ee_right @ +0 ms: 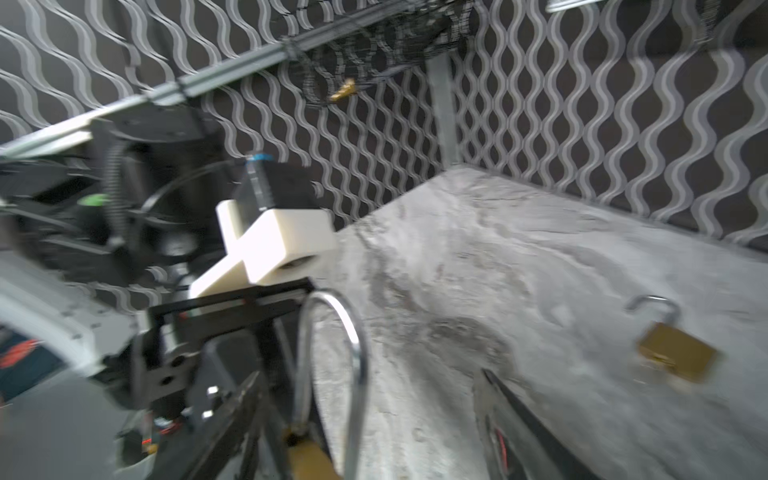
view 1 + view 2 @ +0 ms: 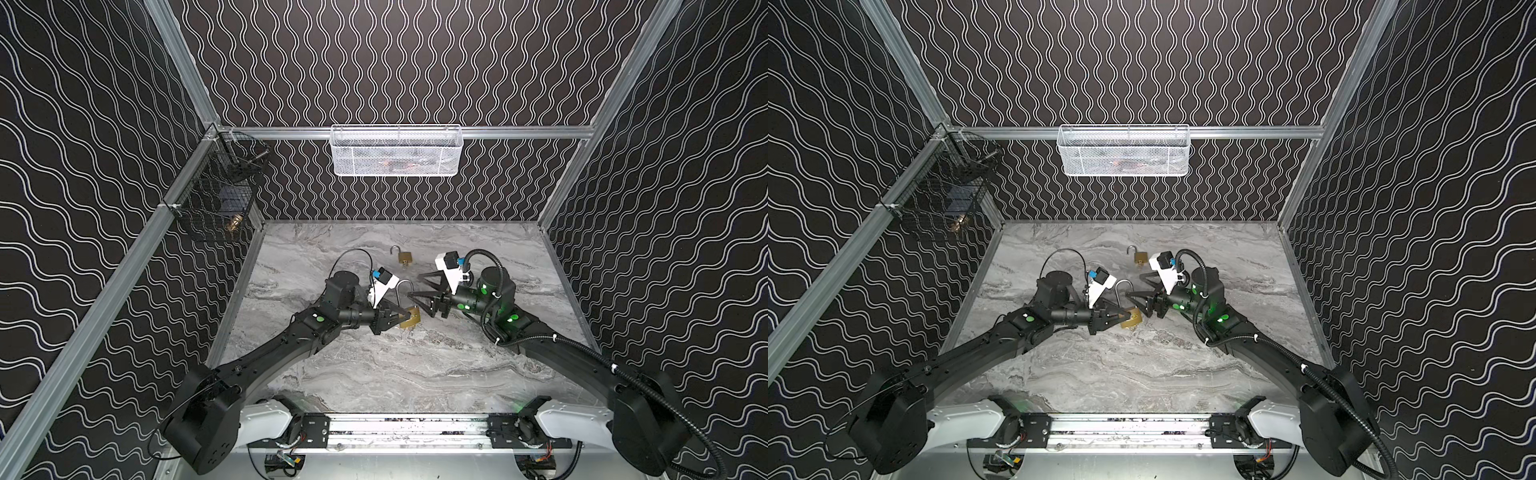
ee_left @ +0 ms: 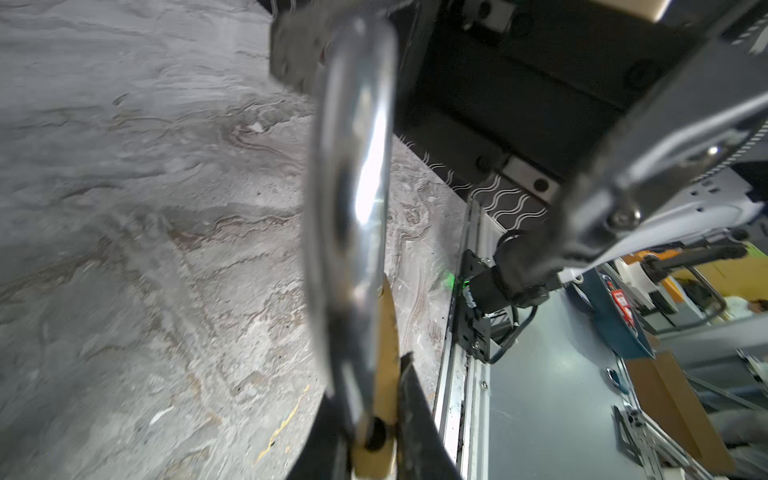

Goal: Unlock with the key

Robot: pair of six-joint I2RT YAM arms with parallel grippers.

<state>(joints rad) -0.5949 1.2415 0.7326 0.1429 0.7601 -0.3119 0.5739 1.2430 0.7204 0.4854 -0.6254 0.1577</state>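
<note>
Looking across the marble tabletop [image 2: 374, 374], you have both arms meeting near the middle. The left gripper [image 2: 401, 318] is pinched on the body of the large brass padlock [image 2: 412, 318] and holds it just off its fingertips. The right gripper [image 2: 414, 286] stands spread and holds nothing.

The relation that matters is the padlock's long axis. Its shackle [image 2: 405, 291] runs from the body away from the left gripper's tips and crosses directly in front of the right gripper's open jaws. The nearer right fingertip is just beside the steel; you cannot tell whether it touches. In the left wrist view one shackle hole in the brass body [image 3: 384, 374] shows empty beside the shackle [image 3: 353, 187]. So this lock looks already sprung.

The right arm is the free one and the nearer to the shackle.

Beyond the right gripper's tips, well apart from either tool, a small brass padlock [image 2: 405, 257] lies on the table with its shackle open too.

You cannot pick out the key with certainty in any view.
</note>
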